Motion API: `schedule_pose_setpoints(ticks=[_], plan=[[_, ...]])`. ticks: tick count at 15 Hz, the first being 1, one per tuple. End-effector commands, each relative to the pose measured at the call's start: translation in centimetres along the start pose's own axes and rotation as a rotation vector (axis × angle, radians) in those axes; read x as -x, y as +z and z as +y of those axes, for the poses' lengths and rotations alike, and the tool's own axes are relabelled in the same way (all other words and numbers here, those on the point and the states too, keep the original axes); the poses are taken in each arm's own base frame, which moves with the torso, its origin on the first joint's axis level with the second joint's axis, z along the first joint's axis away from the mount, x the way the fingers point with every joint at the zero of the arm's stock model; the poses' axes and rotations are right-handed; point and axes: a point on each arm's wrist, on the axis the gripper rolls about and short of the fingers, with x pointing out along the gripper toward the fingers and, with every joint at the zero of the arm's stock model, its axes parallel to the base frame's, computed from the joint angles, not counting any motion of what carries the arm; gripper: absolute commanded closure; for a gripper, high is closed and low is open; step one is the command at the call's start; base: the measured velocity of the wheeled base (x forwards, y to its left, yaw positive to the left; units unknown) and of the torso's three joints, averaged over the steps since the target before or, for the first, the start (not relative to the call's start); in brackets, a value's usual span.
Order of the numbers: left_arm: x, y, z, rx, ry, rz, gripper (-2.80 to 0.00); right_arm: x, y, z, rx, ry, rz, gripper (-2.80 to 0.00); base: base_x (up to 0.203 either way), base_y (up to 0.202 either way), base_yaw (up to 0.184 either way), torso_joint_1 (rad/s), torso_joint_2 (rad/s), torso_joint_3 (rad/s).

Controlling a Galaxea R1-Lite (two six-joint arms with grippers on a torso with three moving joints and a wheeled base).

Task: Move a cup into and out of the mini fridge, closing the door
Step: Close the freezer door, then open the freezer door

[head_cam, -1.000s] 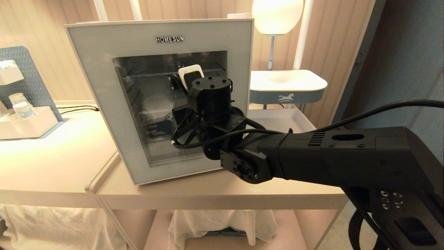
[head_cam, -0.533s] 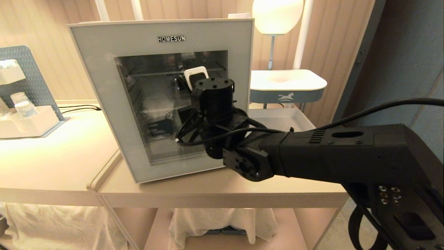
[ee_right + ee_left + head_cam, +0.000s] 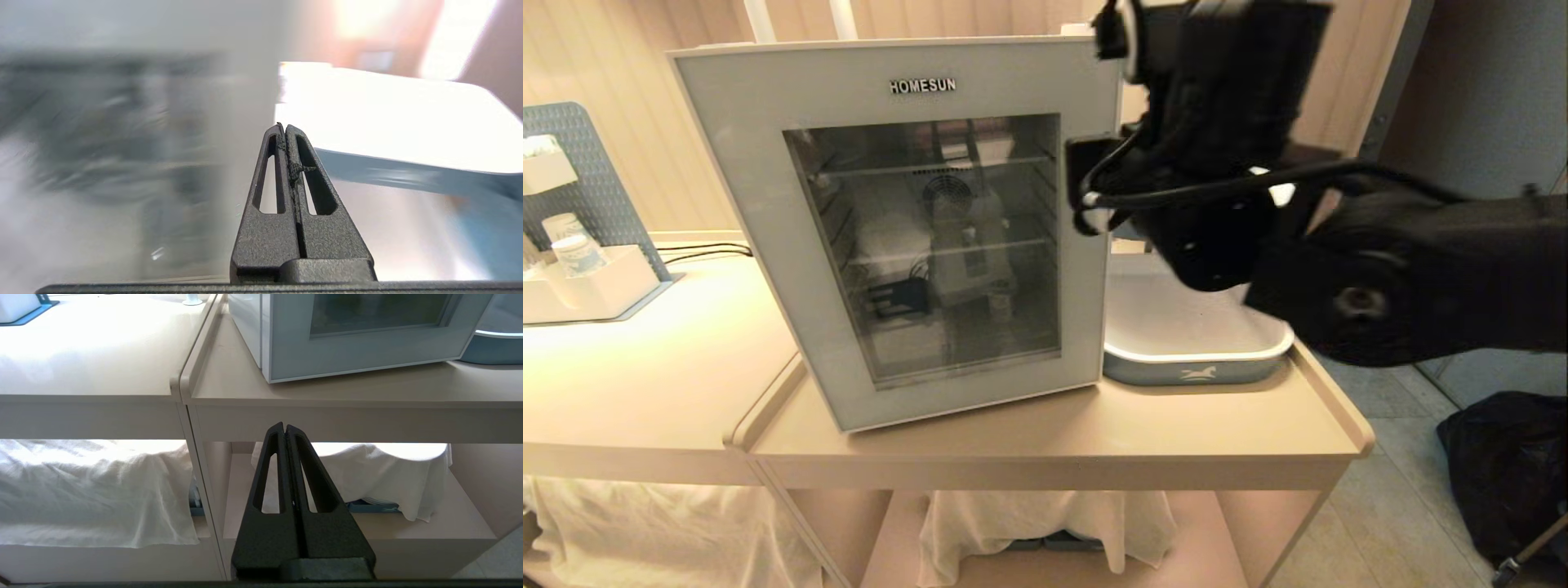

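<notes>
The mini fridge (image 3: 915,229) stands on the beige table with its door (image 3: 760,204) shut flat against it; wire shelves show through the dark glass. The cup is not to be made out in any view. My right arm hangs raised beside the fridge's upper right corner. In the right wrist view the right gripper (image 3: 284,126) is shut and empty, pointing at the door's right edge. My left gripper (image 3: 284,426) is shut and empty, parked low in front of the table's edge, below the fridge (image 3: 367,351).
A white tray with a blue rim (image 3: 1192,371) sits right of the fridge. Paper cups (image 3: 576,249) stand in a white organizer at far left. White cloth (image 3: 1029,523) covers the lower shelf. A dark bag (image 3: 1503,465) lies on the floor at right.
My right arm has pulled off the front of the door glass and swung up and to the right. The door stays shut. The left arm has not moved.
</notes>
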Motion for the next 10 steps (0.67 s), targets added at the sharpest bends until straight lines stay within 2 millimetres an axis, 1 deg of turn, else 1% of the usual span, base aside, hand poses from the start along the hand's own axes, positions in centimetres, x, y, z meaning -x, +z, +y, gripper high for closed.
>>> schedule_pose_setpoints(ticks=[1, 3, 4, 6, 7, 8, 9, 10], plan=[[0.0, 0.0, 0.0, 0.002, 0.000, 0.000, 0.00, 5.7, 5.4, -9.0, -0.084, -0.161, -0.093, 0.00, 0.000, 0.000, 0.000, 0.000, 0.00, 0.000], [0.0, 0.0, 0.0, 0.000, 0.000, 0.002, 0.00, 10.5, 6.8, -15.2, -0.127, -0.333, -0.134, 0.00, 0.000, 0.000, 0.000, 0.000, 0.00, 0.000], [0.0, 0.0, 0.0, 0.002, 0.000, 0.002, 0.00, 13.0, 7.0, -17.9, -0.145, -0.420, -0.156, 0.00, 0.000, 0.000, 0.000, 0.000, 0.00, 0.000], [0.0, 0.0, 0.0, 0.002, 0.000, 0.000, 0.00, 17.3, 6.3, -23.1, -0.147, -0.676, -0.188, 0.00, 0.000, 0.000, 0.000, 0.000, 0.00, 0.000], [0.0, 0.0, 0.0, 0.002, 0.001, 0.001, 0.00, 19.9, 5.8, -24.7, -0.148, -0.780, -0.211, 0.00, 0.000, 0.000, 0.000, 0.000, 0.00, 0.000], [0.0, 0.0, 0.0, 0.002, 0.000, 0.002, 0.00, 22.4, 4.8, -25.7, -0.144, -0.876, -0.229, 0.00, 0.000, 0.000, 0.000, 0.000, 0.00, 0.000], [0.0, 0.0, 0.0, 0.002, 0.002, 0.001, 0.00, 24.8, 3.8, -26.2, -0.146, -0.951, -0.252, 0.00, 0.000, 0.000, 0.000, 0.000, 0.00, 0.000], [0.0, 0.0, 0.0, 0.002, 0.000, 0.002, 0.00, 27.0, 2.3, -26.3, -0.147, -1.003, -0.268, 0.00, 0.000, 0.000, 0.000, 0.000, 0.00, 0.000]])
